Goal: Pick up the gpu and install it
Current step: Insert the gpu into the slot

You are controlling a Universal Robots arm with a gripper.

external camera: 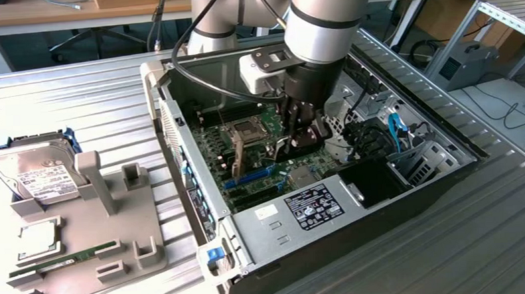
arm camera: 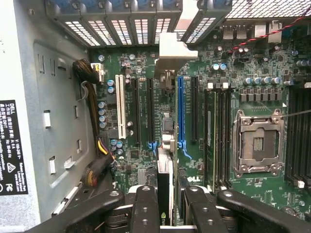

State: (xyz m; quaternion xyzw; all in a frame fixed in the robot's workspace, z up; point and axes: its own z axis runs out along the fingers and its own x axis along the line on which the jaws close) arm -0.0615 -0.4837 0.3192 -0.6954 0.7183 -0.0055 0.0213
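The pincer is holding the gpu inside the open computer case.

In the exterior view, the pincer [external camera: 303,140] is reaching down into the computer case [external camera: 336,203], which is lying open near the middle of the ribbed metal surface [external camera: 82,88]. A gray tray [external camera: 81,248] is sitting by the surface's edge at the exterior view's left, carrying a hard drive [external camera: 33,173]. Desks and cables are showing in the room behind. In the wrist view, the two fingers [arm camera: 146,208] are squeezing the gpu [arm camera: 165,189], a thin black card standing on edge over the green motherboard [arm camera: 233,97], close to the long slots [arm camera: 182,111]. The card is looking light and stiff, but easy to break, so gripping its flat sides seems best, away from the tiny parts.
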